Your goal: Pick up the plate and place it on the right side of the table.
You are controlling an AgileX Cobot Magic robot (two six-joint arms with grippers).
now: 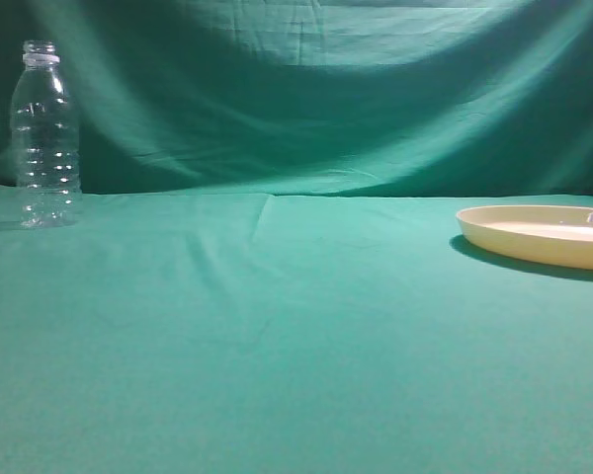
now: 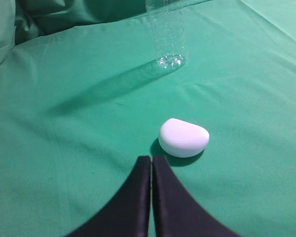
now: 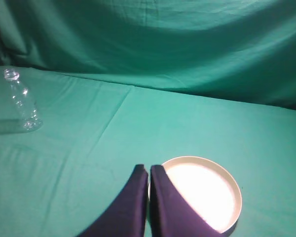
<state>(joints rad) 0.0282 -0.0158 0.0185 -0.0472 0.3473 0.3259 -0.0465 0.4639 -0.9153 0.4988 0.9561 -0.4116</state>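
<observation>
**Plate flat at the right edge of the table, both grippers closed on nothing**

The table (image 1: 277, 336), draped in teal-green cloth, fills the lower half of the exterior view, with a wrinkled green backdrop (image 1: 326, 89) rising behind its far edge. A wide stretch of bare cloth runs across the middle of the surface, between the things at its 2 sides.

The plate (image 1: 539, 235) lies flat near the right edge of the table, cut off by the frame there, its open face up. Being round, it has no long axis and no heading to tell. In the right wrist view its rim shows whole except where the gripper covers it, with bare cloth around it.

A clear bottle (image 1: 45, 133) stands upright near the far left corner, well apart from the plate.

The right gripper (image 3: 149, 170) hangs above the plate's left rim, jaws pressed together and empty. The left gripper (image 2: 151, 159) is likewise closed and empty, its tips just beside a small white rounded object (image 2: 183, 137) lying on the cloth, nearer than the bottle.
</observation>
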